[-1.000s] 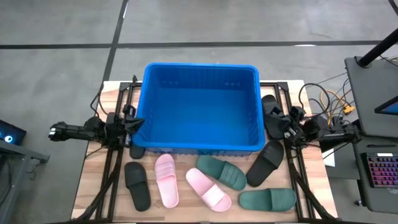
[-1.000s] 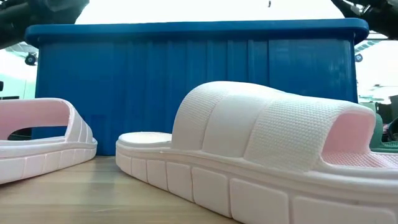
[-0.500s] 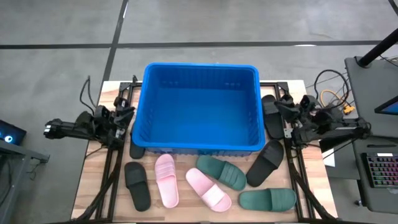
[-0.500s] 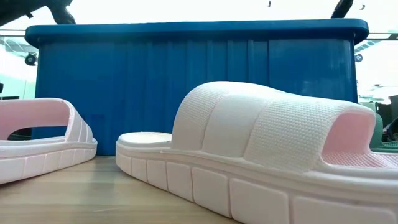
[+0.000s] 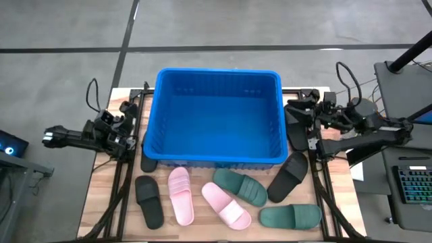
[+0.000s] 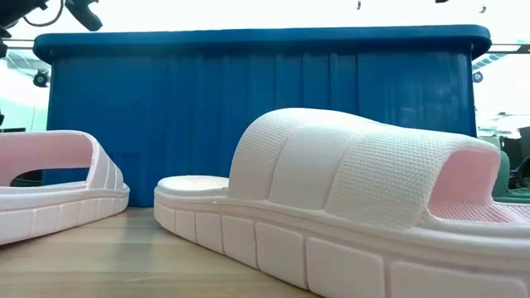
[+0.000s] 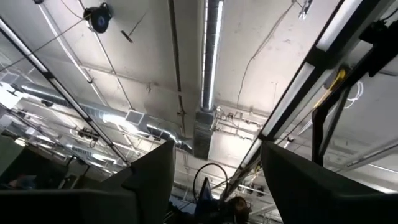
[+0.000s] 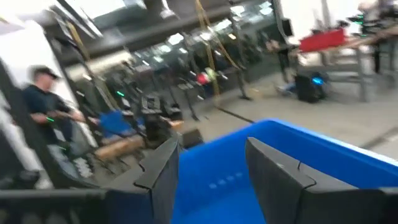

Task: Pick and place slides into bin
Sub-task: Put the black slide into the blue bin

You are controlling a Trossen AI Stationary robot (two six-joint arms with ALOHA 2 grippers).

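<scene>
Bin (image 5: pixel 217 118) sits between both open, empty hands: left hand (image 5: pixel 125 128), right hand (image 5: pixel 298 116); slides (image 5: pixel 229 196) lie nearer the front.

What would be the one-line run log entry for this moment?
left gripper: open, empty, beside bin | right gripper: open, empty | bin: no slides inside | slides: on table

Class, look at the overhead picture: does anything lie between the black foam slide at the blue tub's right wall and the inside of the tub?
Only the bright blue plastic bin's own tall right wall; the black foam slide must be lifted over it.
</scene>
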